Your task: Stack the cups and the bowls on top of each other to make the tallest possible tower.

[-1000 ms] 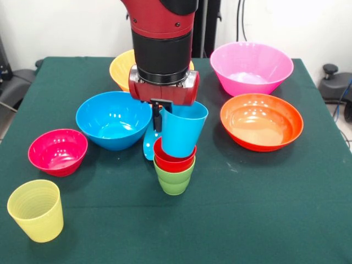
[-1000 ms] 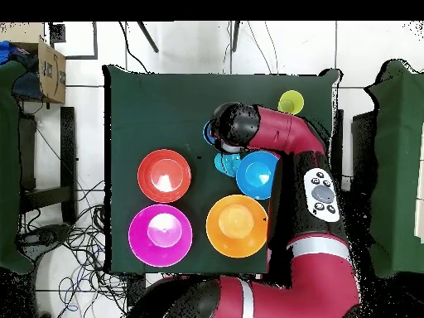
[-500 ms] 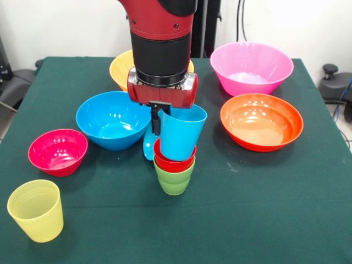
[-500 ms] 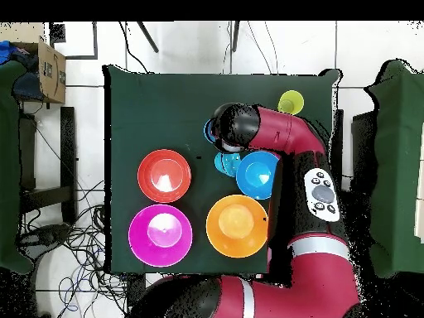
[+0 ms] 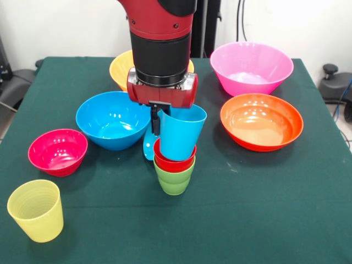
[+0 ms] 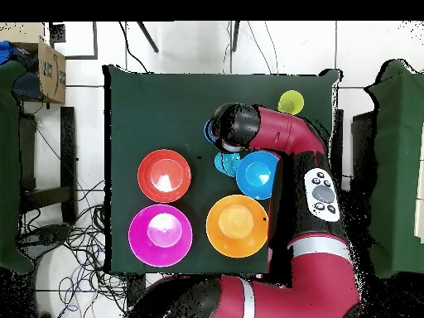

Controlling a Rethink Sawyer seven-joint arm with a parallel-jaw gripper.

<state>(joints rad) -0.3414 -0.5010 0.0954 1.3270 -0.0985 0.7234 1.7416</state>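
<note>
The tower stands mid-table: a lime green cup at the bottom, a red cup nested in it, and a light blue cup leaning in the red one. My gripper is shut on the light blue cup's left rim, with one black finger showing outside the wall. In the overhead view the arm's wrist covers the tower, and only a sliver of the light blue cup shows. A ribbed yellow cup stands alone.
Bowls ring the tower: medium blue, small magenta, small light blue half hidden behind the tower, yellow-orange, pink, red-orange.
The gripper and the light blue cup have shifted slightly to the left over the tower. Since half a second ago almost nothing has moved.
</note>
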